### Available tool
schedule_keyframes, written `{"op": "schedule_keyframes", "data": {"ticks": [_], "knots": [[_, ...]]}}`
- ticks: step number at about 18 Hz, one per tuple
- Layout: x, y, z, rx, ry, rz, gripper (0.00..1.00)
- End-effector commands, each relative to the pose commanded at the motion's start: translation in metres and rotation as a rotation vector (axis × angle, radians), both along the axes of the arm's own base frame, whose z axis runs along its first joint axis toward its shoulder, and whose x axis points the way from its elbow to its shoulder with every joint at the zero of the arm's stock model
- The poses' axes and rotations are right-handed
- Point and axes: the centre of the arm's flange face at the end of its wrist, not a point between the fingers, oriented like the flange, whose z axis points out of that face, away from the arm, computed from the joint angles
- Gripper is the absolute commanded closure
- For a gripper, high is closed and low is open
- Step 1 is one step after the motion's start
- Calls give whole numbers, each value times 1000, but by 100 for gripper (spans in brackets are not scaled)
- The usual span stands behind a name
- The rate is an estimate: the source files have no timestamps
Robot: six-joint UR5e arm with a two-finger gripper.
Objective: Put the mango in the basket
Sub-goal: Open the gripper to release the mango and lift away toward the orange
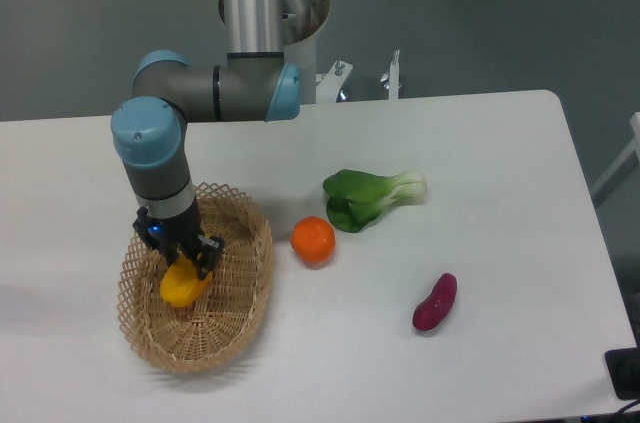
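Observation:
The light tan wicker basket (240,283) sits at the front left of the white table. The yellow-orange mango (180,287) is inside the basket, over its left half. My gripper (185,261) reaches down into the basket and its fingers are closed around the top of the mango. I cannot tell whether the mango rests on the basket floor or hangs just above it.
A round orange citrus fruit (313,240) lies just right of the basket. A green bok choy (370,197) lies behind it. A small purple sweet potato (435,303) lies at the front right. The table's front edge runs close below the basket.

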Motion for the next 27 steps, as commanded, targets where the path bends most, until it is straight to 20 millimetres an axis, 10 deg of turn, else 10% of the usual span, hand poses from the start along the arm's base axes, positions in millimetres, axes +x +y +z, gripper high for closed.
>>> {"op": "schedule_keyframes", "data": {"ticks": [9, 27], "knots": [[-13, 3, 16, 17, 35, 12, 0], [-152, -52, 91, -89, 50, -101, 0]]}}
